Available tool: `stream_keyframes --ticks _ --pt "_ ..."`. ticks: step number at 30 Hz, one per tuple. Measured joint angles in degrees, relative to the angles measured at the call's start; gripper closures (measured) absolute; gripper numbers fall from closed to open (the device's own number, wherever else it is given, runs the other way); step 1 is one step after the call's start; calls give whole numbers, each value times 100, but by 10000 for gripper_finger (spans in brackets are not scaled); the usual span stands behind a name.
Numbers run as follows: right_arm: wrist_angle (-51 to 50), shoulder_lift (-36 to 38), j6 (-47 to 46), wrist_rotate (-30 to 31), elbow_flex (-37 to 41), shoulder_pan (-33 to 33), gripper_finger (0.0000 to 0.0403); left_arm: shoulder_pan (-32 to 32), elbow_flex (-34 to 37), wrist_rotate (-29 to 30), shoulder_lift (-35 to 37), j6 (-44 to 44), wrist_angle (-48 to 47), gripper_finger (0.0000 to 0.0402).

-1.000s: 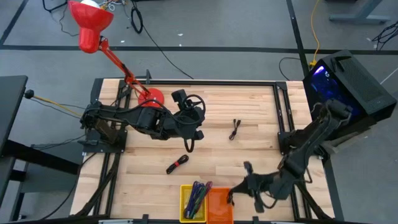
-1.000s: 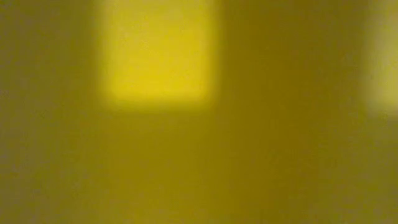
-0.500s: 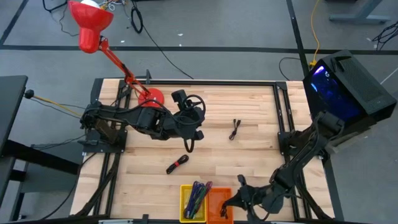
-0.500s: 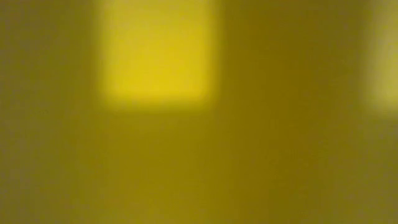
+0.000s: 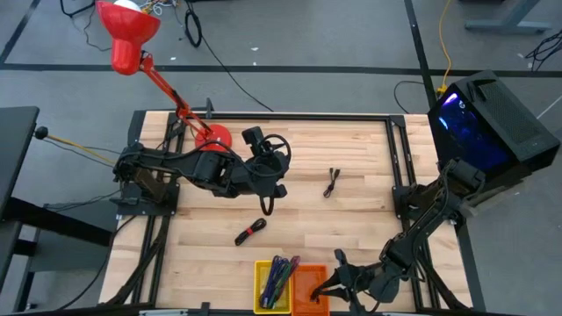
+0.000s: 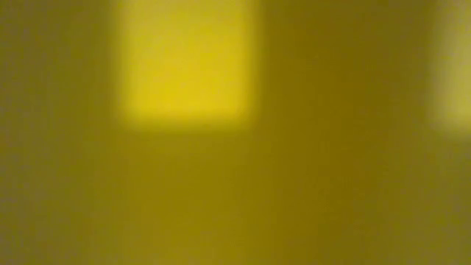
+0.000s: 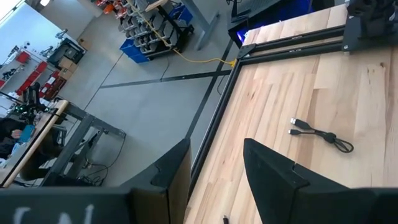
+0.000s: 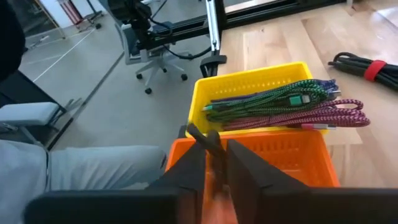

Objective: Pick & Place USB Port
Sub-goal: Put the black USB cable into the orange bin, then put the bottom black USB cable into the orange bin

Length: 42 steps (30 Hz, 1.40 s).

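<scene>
Right hand (image 5: 323,288) hangs over the orange bin (image 5: 307,298) at the near edge of the bench (image 5: 369,211), just beside the yellow bin (image 5: 263,281) of braided cables (image 5: 279,272); left hand (image 5: 270,195) hovers mid-bench; the black USB cable (image 5: 332,182) lies apart from both; a red-banded cable (image 5: 250,232) lies nearer the bins.

Low view gives only yellow blur.

Left wrist view: left hand (image 7: 214,168) stands part open and empty; the USB cable (image 7: 320,134) lies beyond.

Right wrist view: right hand (image 8: 214,146) is above the orange bin (image 8: 298,155); whether it grips, I cannot tell.
</scene>
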State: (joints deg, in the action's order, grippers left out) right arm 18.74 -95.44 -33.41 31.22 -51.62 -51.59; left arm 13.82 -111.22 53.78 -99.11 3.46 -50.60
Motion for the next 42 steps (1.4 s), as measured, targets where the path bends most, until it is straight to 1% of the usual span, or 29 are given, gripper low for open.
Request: stream_keyframes --ticks 7,11,14,18,21,23,25,31,35,39,42 --pt "-4 0 141 108 0 2 293 -2 0 0 0 -32 -161 248" --pt "-7 0 336 429 0 2 284 -12 -1 -3 0 -181 -285 248" --pt "-14 0 584 580 0 19 283 -15 -2 -58 0 -453 -577 248" --pt "-25 0 911 885 0 68 289 -22 -2 -734 0 -1085 -1383 248" --pt "-141 2 986 868 0 136 293 -28 -11 -1355 -77 -1799 -2259 248" --pt "-288 2 887 841 0 174 295 -28 9 -1611 -196 -2397 -2863 248" --pt "-456 2 774 835 0 194 296 0 276 -1860 -227 -2875 -3096 248" --pt "-630 2 691 821 0 201 296 209 1901 -3010 -235 -3390 -2769 248" --pt "-656 2 691 796 0 201 298 472 3000 -3749 -236 -3482 -1743 248" --pt "-685 2 691 726 0 201 298 760 3649 -4513 -236 -3632 -570 251" --pt "-688 3 701 729 0 201 298 892 3869 -4802 -234 -3851 -81 256"
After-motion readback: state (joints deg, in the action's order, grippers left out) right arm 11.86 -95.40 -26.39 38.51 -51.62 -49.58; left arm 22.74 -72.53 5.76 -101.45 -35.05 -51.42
